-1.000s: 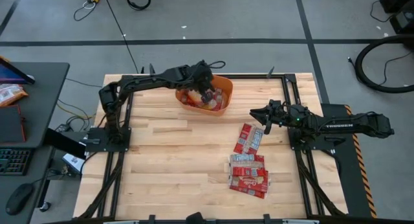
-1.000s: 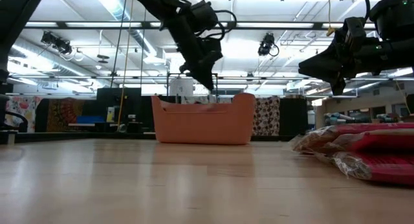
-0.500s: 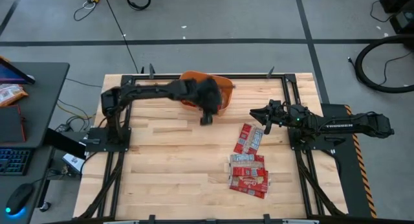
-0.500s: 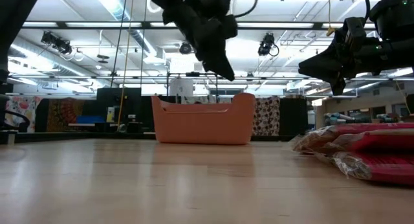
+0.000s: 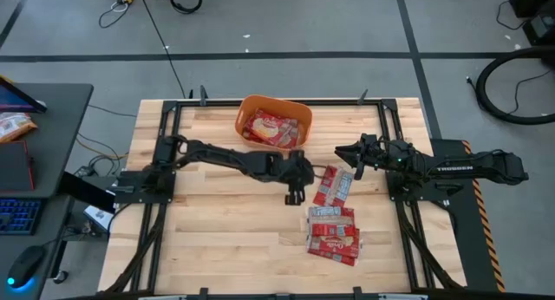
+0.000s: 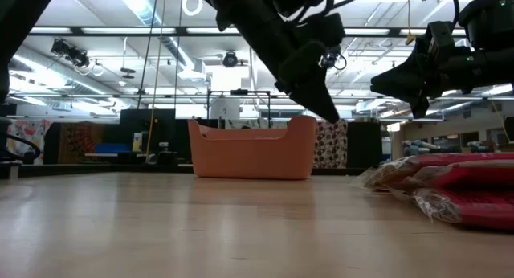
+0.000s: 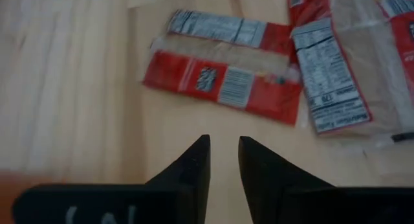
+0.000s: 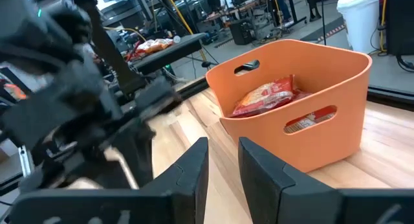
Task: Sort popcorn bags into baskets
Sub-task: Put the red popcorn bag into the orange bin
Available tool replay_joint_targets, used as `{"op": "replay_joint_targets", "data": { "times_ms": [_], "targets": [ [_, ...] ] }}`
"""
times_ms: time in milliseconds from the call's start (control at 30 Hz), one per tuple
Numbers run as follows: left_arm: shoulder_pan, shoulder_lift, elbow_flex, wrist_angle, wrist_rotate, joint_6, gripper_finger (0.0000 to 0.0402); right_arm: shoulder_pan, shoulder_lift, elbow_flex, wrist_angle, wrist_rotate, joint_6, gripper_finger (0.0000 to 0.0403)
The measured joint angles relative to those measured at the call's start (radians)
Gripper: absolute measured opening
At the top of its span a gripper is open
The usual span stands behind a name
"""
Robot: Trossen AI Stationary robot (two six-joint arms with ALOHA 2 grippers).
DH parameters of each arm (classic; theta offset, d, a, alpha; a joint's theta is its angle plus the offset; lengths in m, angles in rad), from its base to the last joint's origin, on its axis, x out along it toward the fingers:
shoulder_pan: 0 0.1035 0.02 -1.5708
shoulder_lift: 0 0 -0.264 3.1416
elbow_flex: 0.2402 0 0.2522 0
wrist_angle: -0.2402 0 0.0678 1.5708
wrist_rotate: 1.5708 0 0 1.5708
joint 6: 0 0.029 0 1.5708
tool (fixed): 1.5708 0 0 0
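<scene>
My left gripper (image 5: 294,196) hangs over the bare wood of the pale plank table (image 5: 217,222) near its middle, at about six o'clock from the orange plastic rectangular tub (image 5: 273,125) and just at nine o'clock from the nearest flat red popcorn packet (image 5: 335,185). In my left wrist view its two dark fingers (image 7: 191,166) stand a narrow gap apart with nothing between them and nothing touching them; the wood shows through the slot, and that same red packet (image 7: 223,78) lies flat a little beyond the tips. In the low view this gripper (image 6: 325,113) points down at a slant, well clear of the tabletop. My right gripper (image 5: 340,150) hovers toward the three o'clock side of the table, above the twelve o'clock end of the packets; its fingers (image 8: 194,172) also show a slim gap and carry nothing. The tub sits at the twelve o'clock edge of the table with at least one red packet (image 8: 265,96) lying inside it. The rest of the packets lie in a loose overlapping heap (image 5: 334,231) at about four o'clock from the table's centre, touching one another.
</scene>
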Motion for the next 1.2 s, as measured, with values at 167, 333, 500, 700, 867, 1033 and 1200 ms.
{"op": "replay_joint_targets", "data": {
  "times_ms": [167,333,500,700,867,1033,1200],
  "targets": [
    [-0.038,0.055,0.000,0.056,-0.025,0.037,0.0126,0.000,0.001,0.000,0.002,0.000,0.000,0.0090],
    [-0.055,0.119,0.000,0.200,-0.025,0.040,0.0155,0.000,0.005,0.000,0.001,0.000,0.000,0.0090],
    [-0.054,0.205,0.000,0.393,0.023,0.027,0.0156,0.000,0.005,0.000,0.000,0.000,0.000,0.0090],
    [-0.052,0.265,0.000,0.531,0.055,0.018,0.0151,0.000,0.005,0.000,0.000,0.000,0.000,0.0090],
    [-0.049,0.300,0.000,0.517,0.056,-0.024,0.0151,0.000,0.005,0.000,0.000,0.000,0.000,0.0090],
    [-0.049,0.271,0.006,0.349,0.023,-0.045,0.0150,0.000,0.005,0.000,0.000,0.000,0.000,0.0090],
    [-0.049,0.197,0.004,0.087,-0.016,-0.058,0.0150,0.000,0.005,0.000,0.000,0.000,0.000,0.0090]
  ]
}}
